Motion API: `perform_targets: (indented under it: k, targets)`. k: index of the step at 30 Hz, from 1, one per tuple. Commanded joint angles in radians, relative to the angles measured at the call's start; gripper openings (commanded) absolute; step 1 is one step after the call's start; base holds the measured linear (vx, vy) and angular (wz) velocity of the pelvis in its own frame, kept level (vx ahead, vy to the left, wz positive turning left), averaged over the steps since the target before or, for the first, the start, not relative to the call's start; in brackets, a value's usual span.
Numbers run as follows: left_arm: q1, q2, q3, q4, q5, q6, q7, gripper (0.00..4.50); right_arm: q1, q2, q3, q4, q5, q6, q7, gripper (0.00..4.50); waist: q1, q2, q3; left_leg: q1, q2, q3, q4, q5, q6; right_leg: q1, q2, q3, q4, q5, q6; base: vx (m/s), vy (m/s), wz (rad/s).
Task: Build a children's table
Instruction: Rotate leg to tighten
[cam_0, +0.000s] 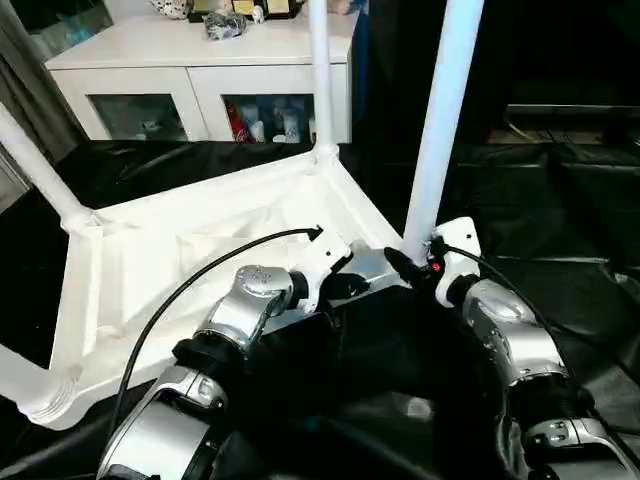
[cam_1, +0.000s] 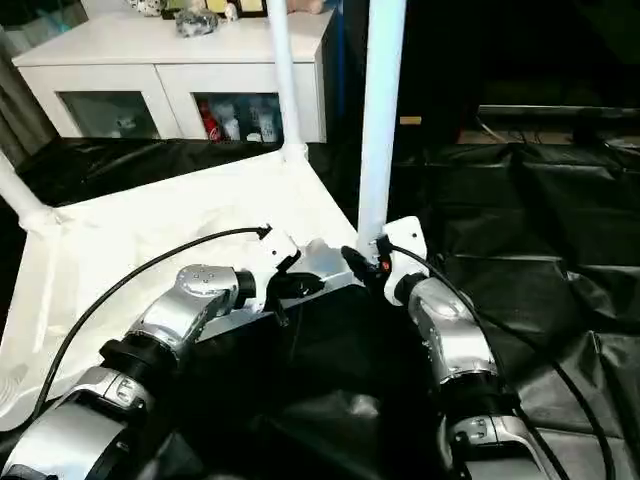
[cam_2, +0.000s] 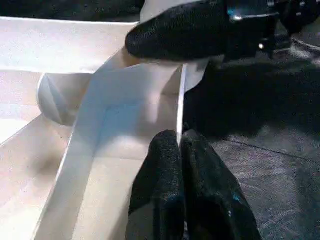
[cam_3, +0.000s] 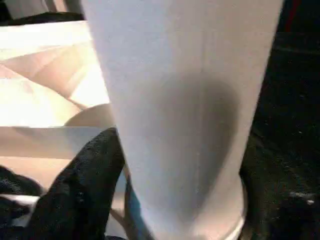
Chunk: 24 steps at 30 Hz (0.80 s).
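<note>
Black sheeting (cam_0: 560, 200) underlay upturned table top (cam_0: 180, 260), left gripper (cam_2: 180, 142) closed against its rim, right gripper (cam_0: 420, 262) opening around upright leg (cam_0: 440, 130), forearms converging.

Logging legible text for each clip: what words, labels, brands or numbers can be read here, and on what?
None can be read.
Items behind the white cabinet's glass doors: any labels too small and blurred.
Objects on the cabinet top: too small to read.
The table top, legs and both grippers show no print.
</note>
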Motion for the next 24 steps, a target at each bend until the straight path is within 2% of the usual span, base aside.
perform_targets:
  k: [1, 3, 4, 6, 7, 9, 11, 15, 19, 24]
  targets:
    - [-0.023, -0.004, 0.012, -0.052, -0.032, -0.029, -0.025, 0.00, 0.035, 0.042, 0.124, -0.017, 0.018, 0.023, 0.178, 3.65, -0.001, -0.023, -0.059, 0.017, 0.070, -0.044, -0.076, -0.215, 0.064, 0.036, -0.075, 0.040, -0.077, -0.136, -0.219, 0.000, 0.000, 0.00]
    - [-0.008, 0.016, 0.010, -0.074, -0.045, -0.021, -0.077, 0.00, 0.040, 0.008, 0.124, -0.028, 0.025, 0.019, 0.220, 3.76, -0.001, -0.020, -0.063, 0.015, 0.072, -0.044, -0.072, -0.177, 0.085, 0.036, -0.074, 0.038, -0.069, -0.070, -0.232, 0.000, 0.000, 0.00]
    - [0.004, 0.034, 0.004, -0.087, -0.049, -0.015, -0.115, 0.00, 0.046, -0.017, 0.123, -0.041, 0.036, 0.016, 0.261, 3.76, 0.000, -0.020, -0.068, 0.014, 0.072, -0.043, -0.065, -0.137, 0.106, 0.037, -0.074, 0.037, -0.060, -0.001, -0.244, 0.000, 0.000, 0.00]
    - [0.018, 0.054, -0.003, -0.101, -0.052, -0.016, -0.154, 0.00, 0.052, -0.040, 0.118, -0.056, 0.052, 0.020, 0.301, 3.76, 0.004, -0.019, -0.070, 0.009, 0.070, -0.041, -0.055, -0.095, 0.144, 0.037, -0.074, 0.036, -0.052, 0.078, -0.259, 0.000, 0.000, 0.00]
    - [0.031, 0.073, -0.007, -0.118, -0.062, -0.010, -0.194, 0.00, 0.057, -0.061, 0.108, -0.069, 0.071, 0.030, 0.339, 3.76, 0.002, -0.020, -0.069, 0.009, 0.070, -0.040, -0.055, -0.091, 0.158, 0.036, -0.074, 0.034, -0.052, 0.089, -0.268, 0.000, 0.000, 0.00]
    - [0.053, 0.105, -0.011, -0.148, -0.080, 0.003, -0.255, 0.00, 0.066, -0.099, 0.094, -0.096, 0.101, 0.045, 0.409, 3.76, 0.005, -0.019, -0.070, 0.010, 0.071, -0.039, -0.053, -0.097, 0.166, 0.036, -0.076, 0.033, -0.053, 0.067, -0.273, 0.000, 0.000, 0.00]
    - [0.065, 0.126, -0.013, -0.163, -0.089, 0.004, -0.295, 0.00, 0.075, -0.127, 0.089, -0.115, 0.113, 0.051, 0.463, 3.76, 0.008, -0.020, -0.068, 0.010, 0.075, -0.040, -0.055, -0.112, 0.166, 0.034, -0.072, 0.033, -0.055, 0.030, -0.268, 0.000, 0.000, 0.00]
    - [0.088, 0.180, -0.023, -0.198, -0.107, 0.039, -0.399, 0.00, 0.096, -0.184, 0.097, -0.145, 0.127, 0.074, 0.561, 3.76, 0.011, -0.018, -0.064, 0.016, 0.080, -0.040, -0.063, -0.153, 0.131, 0.027, -0.070, 0.035, -0.059, -0.046, -0.268, 0.000, 0.000, 0.00]
    - [0.097, 0.237, -0.036, -0.229, -0.116, 0.080, -0.477, 0.00, 0.113, -0.228, 0.113, -0.170, 0.139, 0.113, 0.631, 3.76, 0.012, -0.020, -0.063, 0.016, 0.079, -0.039, -0.065, -0.161, 0.117, 0.027, -0.071, 0.038, -0.058, -0.050, -0.269, 0.000, 0.000, 0.00]
    - [0.093, 0.267, -0.027, -0.229, -0.106, 0.074, -0.491, 0.00, 0.121, -0.239, 0.126, -0.181, 0.142, 0.117, 0.663, 3.76, 0.013, -0.023, -0.063, 0.015, 0.077, -0.039, -0.064, -0.155, 0.112, 0.028, -0.072, 0.038, -0.059, -0.059, -0.265, 0.000, 0.000, 0.00]
